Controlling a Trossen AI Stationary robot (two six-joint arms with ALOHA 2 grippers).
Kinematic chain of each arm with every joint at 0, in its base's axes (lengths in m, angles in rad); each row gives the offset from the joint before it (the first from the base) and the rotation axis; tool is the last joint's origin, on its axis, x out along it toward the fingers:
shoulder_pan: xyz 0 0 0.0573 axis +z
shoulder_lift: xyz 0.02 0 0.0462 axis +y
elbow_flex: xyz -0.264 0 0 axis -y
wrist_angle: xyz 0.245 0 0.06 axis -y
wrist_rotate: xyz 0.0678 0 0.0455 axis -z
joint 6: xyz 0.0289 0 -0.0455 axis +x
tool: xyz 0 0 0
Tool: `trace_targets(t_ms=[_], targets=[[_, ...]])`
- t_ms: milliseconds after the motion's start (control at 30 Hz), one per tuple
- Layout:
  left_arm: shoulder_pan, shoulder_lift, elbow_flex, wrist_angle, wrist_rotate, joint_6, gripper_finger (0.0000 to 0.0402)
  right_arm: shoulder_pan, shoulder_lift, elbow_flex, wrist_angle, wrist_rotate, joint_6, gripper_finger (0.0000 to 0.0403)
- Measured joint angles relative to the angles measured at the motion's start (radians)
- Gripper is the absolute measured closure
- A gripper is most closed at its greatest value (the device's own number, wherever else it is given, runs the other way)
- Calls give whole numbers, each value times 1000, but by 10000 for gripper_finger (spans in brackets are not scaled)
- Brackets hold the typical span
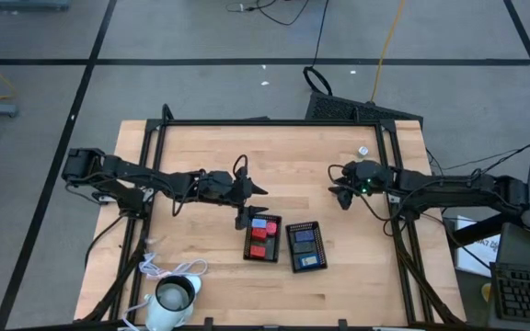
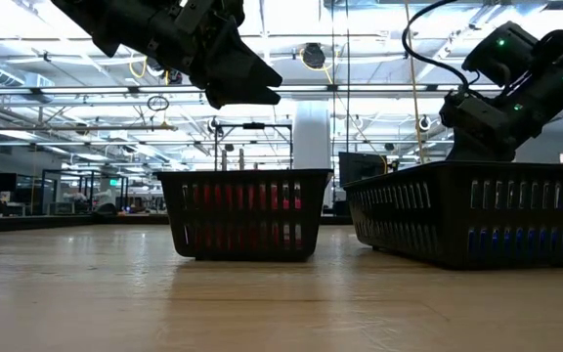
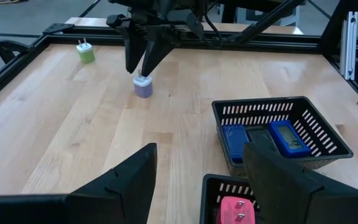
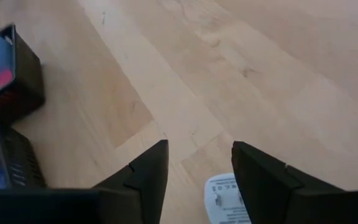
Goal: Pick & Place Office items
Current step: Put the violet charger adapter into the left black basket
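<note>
High view shows you the left gripper (image 1: 258,190) hanging open and empty at about 11 o'clock of the red-filled tray (image 1: 262,238), just above its far left corner. Left wrist view confirms it for you: both fingers (image 3: 123,183) stand well apart with nothing between them. In that tray you can see red blocks (image 1: 259,241) and one light blue block (image 1: 271,223); the second tray (image 1: 305,246), just beside it at 3 o'clock, holds dark blue blocks (image 1: 305,245).

Your right gripper (image 1: 339,195) sits at roughly 1 o'clock from the trays, well apart from them. In the left wrist view its fingers (image 3: 143,50) point down over a purple plug adapter (image 3: 143,86) standing upright on the table (image 1: 201,267); they straddle its prongs, and you cannot tell whether they touch. Right wrist view shows you the jaws part open, with a white labelled piece (image 4: 224,198) low between them.

A green adapter (image 3: 85,52) stands near the far table corner, a small silvery bit (image 1: 362,151) at 12 o'clock of the right gripper.
</note>
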Motion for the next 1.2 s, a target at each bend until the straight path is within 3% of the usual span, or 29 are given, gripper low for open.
trace_targets(t_ms=[267, 367, 500, 1200], targets=[[0, 0, 0, -13, 0, 0, 163, 36, -45, 2, -20, 9, -130, 244], [0, 0, 0, -20, 0, 0, 163, 46, -70, 2, -90, 71, -146, 242], [0, 0, 0, -21, 0, 1, 163, 68, -95, 2, -153, 169, -147, 242], [0, 0, 0, -22, 0, 16, 163, 186, -51, -27, -161, 264, -106, 243]])
